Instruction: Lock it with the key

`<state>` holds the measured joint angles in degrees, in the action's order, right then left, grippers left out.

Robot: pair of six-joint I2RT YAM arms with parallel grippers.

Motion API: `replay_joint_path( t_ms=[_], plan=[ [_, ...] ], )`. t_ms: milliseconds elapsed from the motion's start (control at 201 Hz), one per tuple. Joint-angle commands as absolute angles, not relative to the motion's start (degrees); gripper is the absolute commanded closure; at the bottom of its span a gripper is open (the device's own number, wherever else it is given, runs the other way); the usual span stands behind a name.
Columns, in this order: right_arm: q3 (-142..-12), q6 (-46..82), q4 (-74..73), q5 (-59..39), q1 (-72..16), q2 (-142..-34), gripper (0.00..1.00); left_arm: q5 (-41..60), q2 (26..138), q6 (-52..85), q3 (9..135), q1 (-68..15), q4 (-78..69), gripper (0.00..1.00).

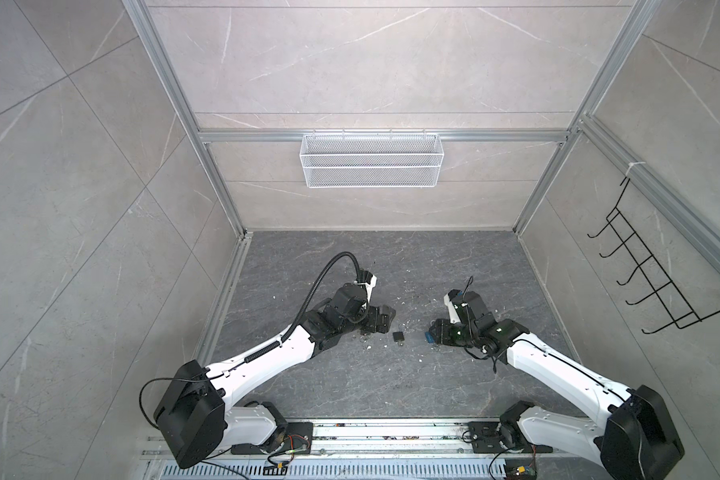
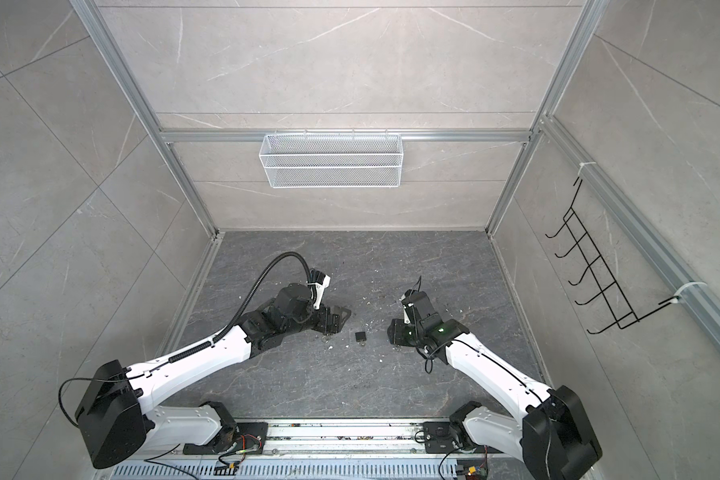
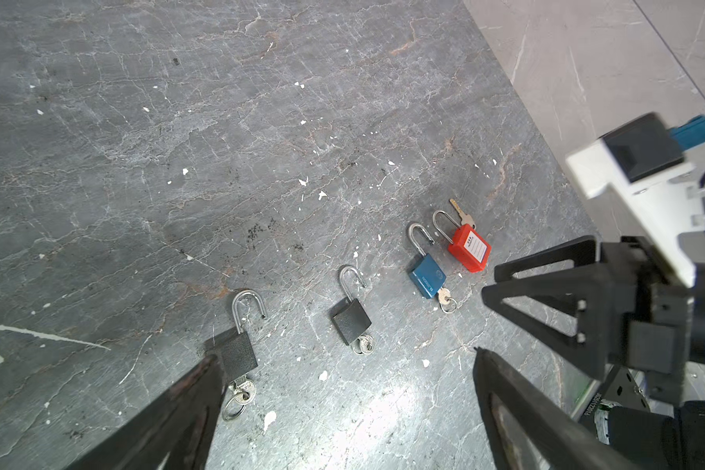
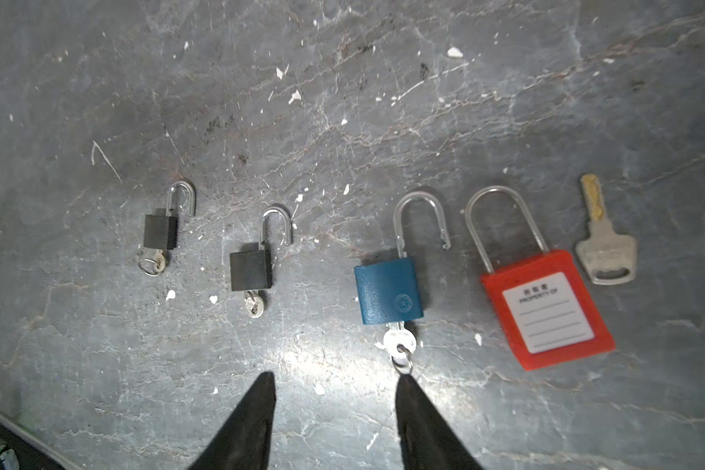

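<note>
Shows a blue steel-shackled padlock [image 4: 388,291] on the dark grey stone bench [image 4: 342,122], flat silver key [image 4: 399,339] in its base just beside the half-open, empty right end effector [image 4: 335,376], left end effector [image 3: 344,360] wide open, empty; looks light, rigid, slick, best pinched across the key head.

Bare tabletop [image 4: 383,101] lies open beyond the shackles of the row. Clear gaps separate the outer black padlock [image 4: 160,232], the inner black padlock [image 4: 250,270] and the blue padlock [image 4: 387,291]. The red padlock [image 4: 546,309] sits near the blue one, with the loose key [image 4: 605,252] just beside it, leaving only narrow slits.
</note>
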<state>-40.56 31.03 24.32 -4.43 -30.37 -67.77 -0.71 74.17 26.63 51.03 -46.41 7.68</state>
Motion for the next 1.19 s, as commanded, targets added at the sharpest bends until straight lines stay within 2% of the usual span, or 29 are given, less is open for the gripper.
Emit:
replay_joint_path(
  t_ms=[0,184,368,642,1189],
  plan=[
    [-42.9,30.6,25.7,-1.8,-31.6,-70.4,0.48,-1.4,73.6,26.6,51.4,-46.6,7.7,0.03],
    [-43.4,30.8,24.2,-2.5,-32.0,-75.0,0.43,3.4,74.3,26.2,49.4,-46.6,3.5,0.03],
    [-45.4,29.6,24.0,-3.1,-32.0,-80.7,0.43,7.8,75.5,25.1,50.4,-46.6,3.9,0.02],
    [-47.4,28.4,25.2,2.8,-32.0,-83.3,0.45,7.3,75.1,25.2,49.5,-46.6,2.3,0.03],
    [-46.8,26.5,24.6,2.9,-32.0,-84.9,0.42,9.0,77.4,27.3,48.2,-46.3,-1.0,0.04]
  ],
)
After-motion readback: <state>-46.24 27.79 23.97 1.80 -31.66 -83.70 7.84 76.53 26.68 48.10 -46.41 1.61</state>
